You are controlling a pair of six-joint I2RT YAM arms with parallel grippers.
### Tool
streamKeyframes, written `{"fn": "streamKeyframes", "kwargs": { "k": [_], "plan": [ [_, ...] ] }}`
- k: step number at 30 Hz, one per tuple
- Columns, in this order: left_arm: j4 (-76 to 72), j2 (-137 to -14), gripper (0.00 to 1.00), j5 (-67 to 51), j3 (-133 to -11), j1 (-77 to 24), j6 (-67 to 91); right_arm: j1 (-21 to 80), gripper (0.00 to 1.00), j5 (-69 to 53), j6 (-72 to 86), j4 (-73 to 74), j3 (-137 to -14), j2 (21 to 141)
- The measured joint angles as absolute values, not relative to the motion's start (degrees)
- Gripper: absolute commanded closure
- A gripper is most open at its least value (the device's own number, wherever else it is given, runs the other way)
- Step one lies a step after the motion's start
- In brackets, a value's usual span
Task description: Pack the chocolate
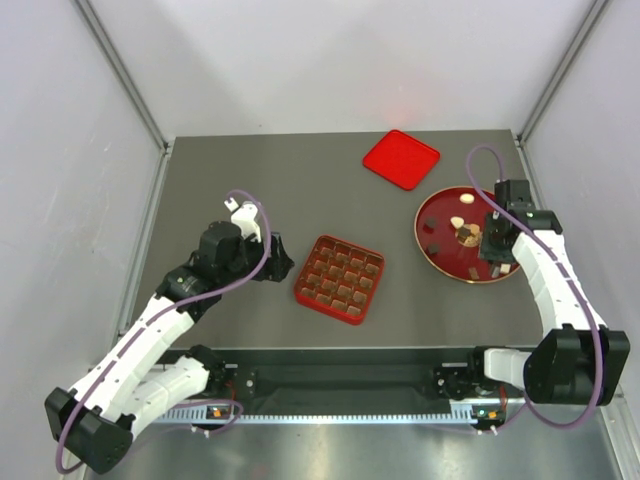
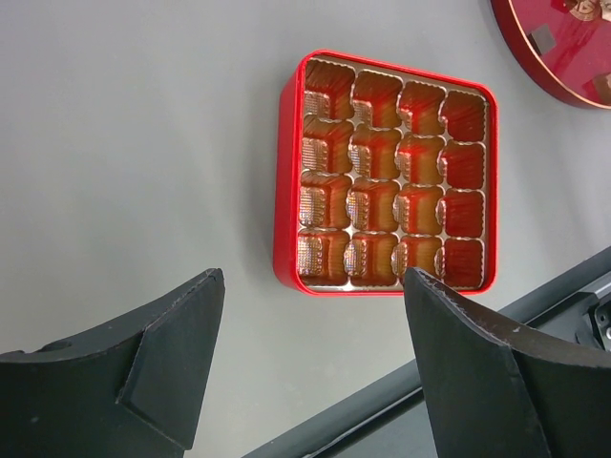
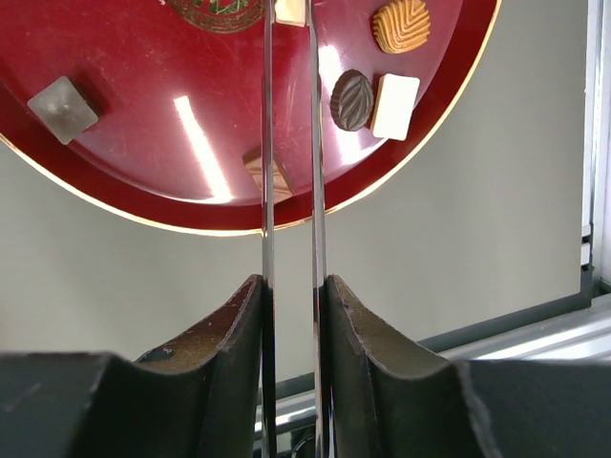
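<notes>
The chocolate (image 3: 394,105) all lies on a round red plate (image 3: 143,181) at the right side of the grey worktop (image 1: 250,190), and none of it is in the square red tray (image 2: 286,181) at the middle. The left wrist view shows that tray holding a ridged gold-brown liner of sixteen cells, four by four, each one bare. On the plate, the right wrist view shows a dark ribbed oval touching a white rectangle near the rim, a tan ridged piece just beyond them, a pale grey square well apart on the other side, a tan piece half hidden behind one thin finger blade, and a cream piece at the top edge between the blades. The right pincer (image 3: 289,95) hangs over the plate with its blades drawn close, a narrow slot left between them; the tips run out of view, so I cannot tell whether it grips anything. The left pincer (image 2: 313,279) is released, fingers spread wide, grasping nothing, just beside the tray's near-left edge. A flat red lid (image 1: 401,158) lies on the worktop behind the tray, near the plate but apart from it
</notes>
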State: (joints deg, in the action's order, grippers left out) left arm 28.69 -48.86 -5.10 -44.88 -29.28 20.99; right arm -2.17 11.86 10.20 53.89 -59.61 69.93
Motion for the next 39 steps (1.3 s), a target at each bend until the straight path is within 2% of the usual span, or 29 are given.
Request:
{"fn": "streamKeyframes", "kwargs": {
  "k": [5, 10, 15, 17, 20, 26, 32, 39],
  "plan": [
    [28.71, -48.51, 0.19, -5.10, -44.88, -29.28, 20.99, -2.17, 0.86, 11.68, 10.24, 54.72, -59.72, 69.17],
    [28.71, -48.47, 0.19, -4.82, -44.88, -29.26, 20.84, -2.17, 0.88, 10.52, 10.52, 58.54, -62.87, 67.48],
    [28.71, -48.47, 0.19, -4.84, -44.88, -29.26, 20.80, -1.08, 0.89, 4.36, 11.75, 59.51, -70.37, 64.40],
    [28.71, -48.47, 0.18, -4.84, -44.88, -29.28, 20.73, 2.92, 0.89, 3.31, 13.28, 58.52, -72.25, 63.02],
    [28.71, -48.12, 0.18, -4.80, -44.88, -29.26, 20.34, 15.11, 0.89, 2.61, 15.88, 56.10, -73.25, 62.06],
    [28.77, -45.52, 0.18, -3.16, -44.88, -29.28, 19.29, 35.86, 0.89, 3.88, 21.54, 51.40, -73.25, 67.24],
    [28.77, -42.44, 0.17, -1.91, -44.88, -29.28, 18.96, 47.70, 0.87, 7.51, 25.52, 48.99, -73.73, 75.88],
    [28.77, -41.41, 0.17, -1.37, -44.88, -29.26, 18.85, 52.14, 0.86, 9.87, 27.24, 48.18, -74.74, 80.58]
  ]
}}
